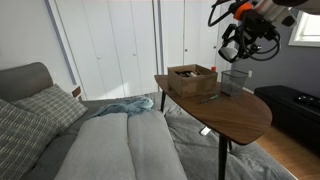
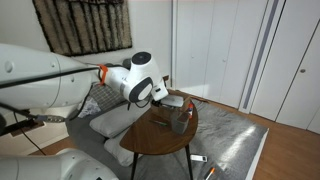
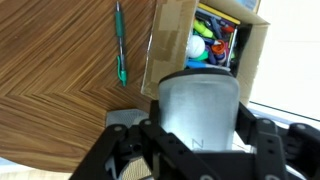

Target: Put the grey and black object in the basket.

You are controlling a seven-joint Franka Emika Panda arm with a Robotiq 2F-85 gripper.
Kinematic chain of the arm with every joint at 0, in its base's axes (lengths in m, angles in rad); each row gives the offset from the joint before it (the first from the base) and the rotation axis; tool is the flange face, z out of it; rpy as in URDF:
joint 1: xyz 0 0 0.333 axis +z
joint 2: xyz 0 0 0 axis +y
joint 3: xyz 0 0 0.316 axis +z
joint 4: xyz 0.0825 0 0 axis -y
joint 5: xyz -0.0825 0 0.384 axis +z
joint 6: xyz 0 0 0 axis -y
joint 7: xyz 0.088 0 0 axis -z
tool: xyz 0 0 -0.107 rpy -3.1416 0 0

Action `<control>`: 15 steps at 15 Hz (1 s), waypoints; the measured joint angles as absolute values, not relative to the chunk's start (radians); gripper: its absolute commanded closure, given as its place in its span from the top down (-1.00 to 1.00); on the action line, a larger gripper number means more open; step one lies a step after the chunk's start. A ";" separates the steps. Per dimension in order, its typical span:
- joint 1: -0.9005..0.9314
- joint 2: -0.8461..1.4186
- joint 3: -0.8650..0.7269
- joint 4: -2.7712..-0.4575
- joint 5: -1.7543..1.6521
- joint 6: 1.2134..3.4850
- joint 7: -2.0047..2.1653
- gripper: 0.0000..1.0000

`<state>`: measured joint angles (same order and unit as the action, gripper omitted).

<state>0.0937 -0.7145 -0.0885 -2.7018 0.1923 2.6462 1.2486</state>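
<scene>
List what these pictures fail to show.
Gripper: fingertips unclear. They are tiny in an exterior view, and the wrist view's grey and black slab covers them.
Brown cardboard box contents: cut by wrist view's top edge, blurred elsewhere.

Green pen (image 3: 120,45) on wooden table (image 3: 50,100)

**Grey slab in the gripper, basket standing on the table**

In the wrist view the grey and black object (image 3: 124,117) is held in the gripper above the wooden table (image 3: 60,90). Only a light grey, squared part of it shows, with a black edge along its top. It shows near a brown box's corner, apart from it. The basket (image 3: 165,50) is a grey, open-topped mesh bin that stands upright on the table. The brown box beside it holds colourful items (image 3: 210,40). In an exterior view the basket (image 1: 190,82) sits near the tabletop's far edge.
</scene>
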 measured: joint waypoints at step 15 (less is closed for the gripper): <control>0.116 -0.786 -0.270 -2.717 0.827 2.652 0.985 -0.09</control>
